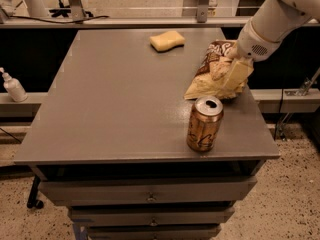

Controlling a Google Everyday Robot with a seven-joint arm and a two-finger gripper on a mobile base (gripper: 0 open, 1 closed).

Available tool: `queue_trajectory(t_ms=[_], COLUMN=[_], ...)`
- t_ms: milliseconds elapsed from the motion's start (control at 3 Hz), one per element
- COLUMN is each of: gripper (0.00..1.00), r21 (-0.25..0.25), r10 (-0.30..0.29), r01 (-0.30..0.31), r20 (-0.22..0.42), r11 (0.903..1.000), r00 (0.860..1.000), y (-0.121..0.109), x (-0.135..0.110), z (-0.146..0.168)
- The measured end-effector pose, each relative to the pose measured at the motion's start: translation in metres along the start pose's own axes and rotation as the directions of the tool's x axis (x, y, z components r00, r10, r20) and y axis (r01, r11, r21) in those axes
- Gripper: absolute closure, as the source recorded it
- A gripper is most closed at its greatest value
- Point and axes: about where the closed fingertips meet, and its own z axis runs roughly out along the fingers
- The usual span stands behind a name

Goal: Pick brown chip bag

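Observation:
The brown chip bag (209,78) lies crinkled on the right side of the grey table (110,104), dark brown top with white lettering toward the back, pale tan part toward the front. My gripper (236,74) comes in from the upper right on a white arm (272,24) and sits over the bag's right edge, touching or just above it. The gripper hides part of the bag's right side. The bag rests on the table.
A gold-brown soda can (204,124) stands upright just in front of the bag, near the table's front right edge. A yellow sponge (167,40) lies at the back centre. A white bottle (13,86) stands on a ledge to the left.

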Motion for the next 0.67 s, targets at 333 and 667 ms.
queue_trajectory(t_ms=[333, 667], gripper=[0.87, 1.0], r21=[-0.002, -0.002], r10=[0.005, 0.005], r01=[-0.005, -0.005], r20=[0.002, 0.002], r11=[1.0, 1.0], r00=[1.0, 1.0], y=[-0.0006, -0.0007], x=[-0.0009, -0.0011], z=[-0.0009, -0.0013])
